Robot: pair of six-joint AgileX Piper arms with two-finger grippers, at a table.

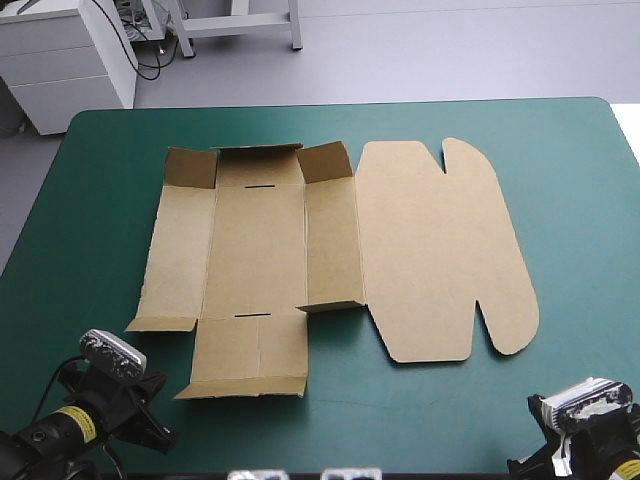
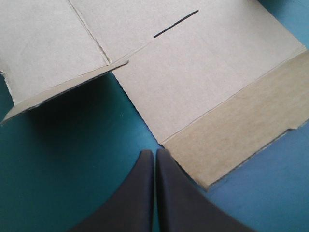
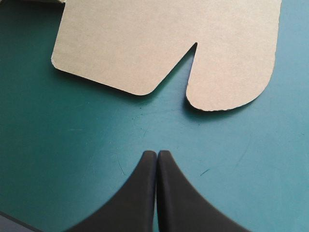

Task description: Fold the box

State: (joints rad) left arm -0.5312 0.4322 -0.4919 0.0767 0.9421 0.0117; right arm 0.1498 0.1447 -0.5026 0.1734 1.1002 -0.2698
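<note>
The brown box (image 1: pixel 330 250) lies as a cut sheet on the teal-green cover, its lid (image 1: pixel 440 250) flat at the right. Small corner flaps at the far side stand slightly raised, and the near flap (image 1: pixel 245 360) has its edge turned up. My left gripper (image 1: pixel 150 415) hovers at the table's near left corner, shut, its tip (image 2: pixel 155 153) just short of the near flap (image 2: pixel 217 106). My right gripper (image 1: pixel 545 460) hovers at the near right, shut, its tip (image 3: pixel 157 154) pointing at the lid's rounded tabs (image 3: pixel 227 82), a short way off.
Bare teal-green cover (image 1: pixel 560 160) surrounds the sheet on the right and far sides. A white cabinet (image 1: pixel 60 60) and a table leg stand beyond the far edge.
</note>
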